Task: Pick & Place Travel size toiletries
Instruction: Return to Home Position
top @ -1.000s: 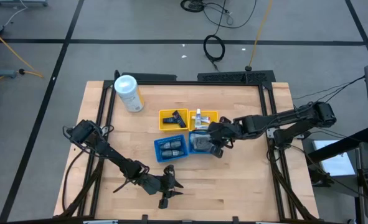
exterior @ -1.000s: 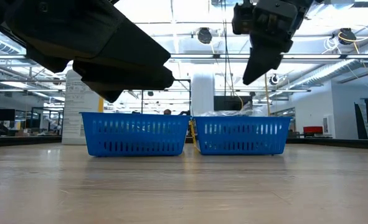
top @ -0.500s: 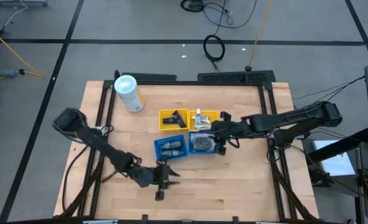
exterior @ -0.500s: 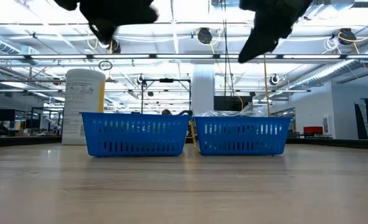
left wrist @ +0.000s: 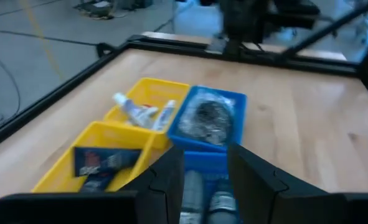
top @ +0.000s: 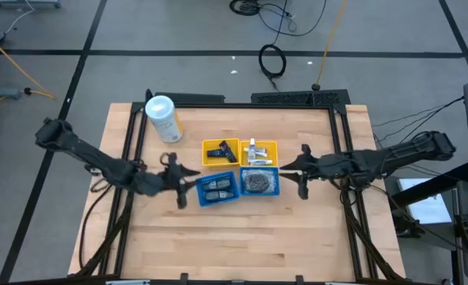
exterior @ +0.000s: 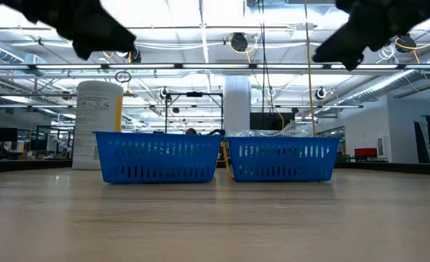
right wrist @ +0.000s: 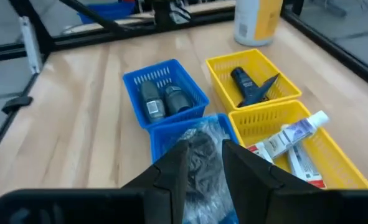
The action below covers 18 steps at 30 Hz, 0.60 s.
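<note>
**Sorting task, judged all but complete.** Every one of the travel size toiletries in view lies in a compartment:

- The small white tubes (top: 253,148) are in the right yellow plastic tray (top: 275,150).
- The dark blue packets (top: 220,150) are in the left yellow plastic tray (top: 205,154).
- The grey cylindrical pieces (top: 218,188) are in the left blue slatted basket (top: 199,190).
- The grey clear-wrapped bundle (top: 257,181) is in the right blue slatted basket (top: 276,184).

No loose item shows on the pale wooden tabletop (top: 241,245), so what is left appears to be only bringing the arms to rest.

The left tool (top: 176,179) hangs just beside the left blue slatted basket, on its outer side. The right tool (top: 303,170) hangs just beside the right blue slatted basket. Each has its fingers spread apart with nothing between them. A tall white canister with a yellow label (top: 163,119) stands near the far left corner, apart from the trays.

**Views compared.**

- **High view:** it alone shows both arms and all four compartments together.
- **Low view:** it gives only the baskets' slatted walls and the canister behind. The yellow trays are hidden, and so are the contents, save some clear wrap rising above the right basket's rim.
- **Wrist views:** they look down into the compartments at close range and confirm the empty gap between each tool's fingers.
</note>
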Available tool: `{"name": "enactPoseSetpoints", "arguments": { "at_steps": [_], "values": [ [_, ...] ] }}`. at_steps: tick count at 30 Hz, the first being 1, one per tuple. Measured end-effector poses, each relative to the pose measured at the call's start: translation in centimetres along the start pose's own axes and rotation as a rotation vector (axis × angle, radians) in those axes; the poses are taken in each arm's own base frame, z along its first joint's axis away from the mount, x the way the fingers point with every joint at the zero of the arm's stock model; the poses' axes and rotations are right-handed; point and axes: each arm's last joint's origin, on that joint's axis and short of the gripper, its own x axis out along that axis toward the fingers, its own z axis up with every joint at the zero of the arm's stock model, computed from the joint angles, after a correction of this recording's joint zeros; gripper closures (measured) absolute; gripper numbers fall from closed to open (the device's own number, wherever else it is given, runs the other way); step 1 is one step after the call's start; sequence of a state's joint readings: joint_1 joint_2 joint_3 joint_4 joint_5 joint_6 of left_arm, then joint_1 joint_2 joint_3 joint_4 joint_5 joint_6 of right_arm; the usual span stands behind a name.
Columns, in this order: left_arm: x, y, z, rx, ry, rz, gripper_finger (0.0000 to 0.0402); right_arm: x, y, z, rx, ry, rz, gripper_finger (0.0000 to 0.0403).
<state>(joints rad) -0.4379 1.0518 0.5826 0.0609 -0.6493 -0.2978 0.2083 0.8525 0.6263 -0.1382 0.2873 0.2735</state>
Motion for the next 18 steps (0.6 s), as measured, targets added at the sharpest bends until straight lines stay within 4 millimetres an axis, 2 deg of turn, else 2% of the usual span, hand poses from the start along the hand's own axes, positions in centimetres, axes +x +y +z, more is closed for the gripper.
{"name": "enactPoseSetpoints", "arguments": {
  "at_steps": [3, 7, 12, 18],
  "values": [
    [-0.9, 2.0, -0.8, -0.039, -0.033, 0.027, 0.0279, -0.9, -0.6, -1.2, -0.002, -0.042, 0.015, 0.0310],
    [-1.9, 3.7, -1.9, -0.093, -0.090, 0.021, 0.0279, -1.8, -1.2, -2.7, -0.007, -0.132, 0.032, 0.0310],
    [-2.5, 4.9, -3.6, -0.127, -0.135, 0.003, 0.0279, -2.4, -2.0, -4.7, -0.020, -0.215, 0.053, 0.0310],
    [-2.5, 6.4, -6.7, -0.170, -0.122, 0.059, 0.0279, -2.6, -2.9, -8.4, -0.068, -0.249, 0.066, 0.0310]
  ]
}}
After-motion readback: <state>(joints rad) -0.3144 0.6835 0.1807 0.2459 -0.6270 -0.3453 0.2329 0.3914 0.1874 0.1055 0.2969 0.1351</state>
